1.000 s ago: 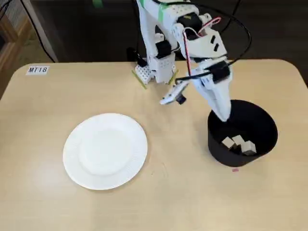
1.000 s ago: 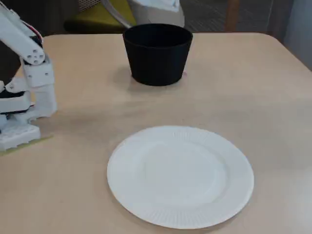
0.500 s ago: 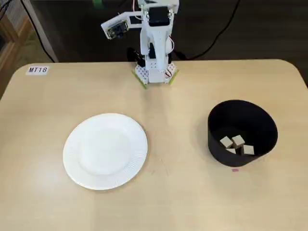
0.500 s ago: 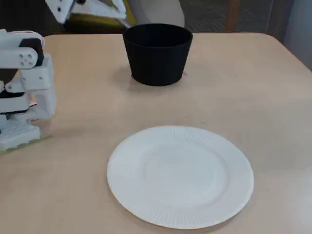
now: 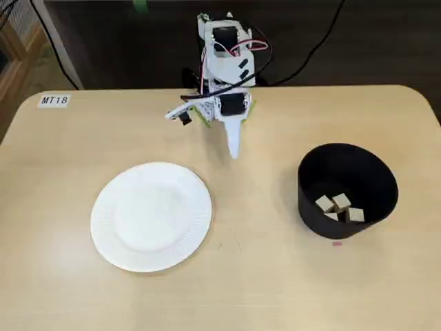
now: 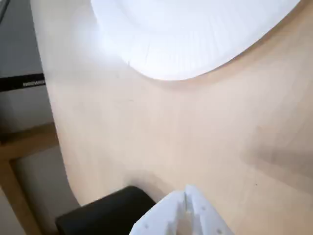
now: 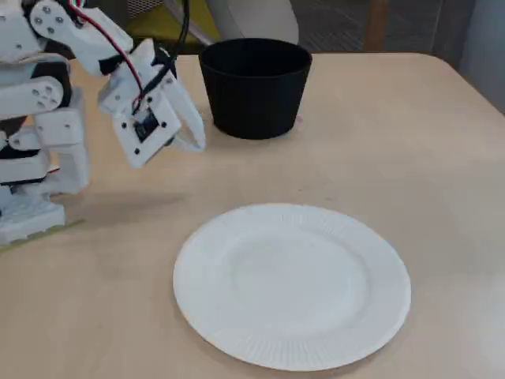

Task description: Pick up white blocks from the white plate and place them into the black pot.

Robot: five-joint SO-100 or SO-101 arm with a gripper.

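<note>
The white plate (image 5: 151,216) lies bare on the table's left half, with nothing on it in either fixed view (image 7: 292,284). At the right stands the black pot (image 5: 372,176), and four white blocks (image 5: 340,202) rest on its floor. From the side, the pot (image 7: 254,95) hides them. My gripper (image 5: 233,153) hangs in front of the arm's base, pointing down at the table between plate and pot, shut and holding nothing. In the wrist view its fingertips (image 6: 186,192) meet, with the plate's ribbed rim (image 6: 195,54) above and the pot (image 6: 105,218) at the lower left.
The arm's white base (image 5: 220,103) sits at the table's far edge. A label reading MT18 (image 5: 54,100) is stuck near the far left corner. A small pink mark (image 5: 336,243) lies by the pot. The table edge runs close behind the base.
A second ago the gripper was at the pot's rim. The arm then folded back upright, and it has now swung down over the table between plate and pot.
</note>
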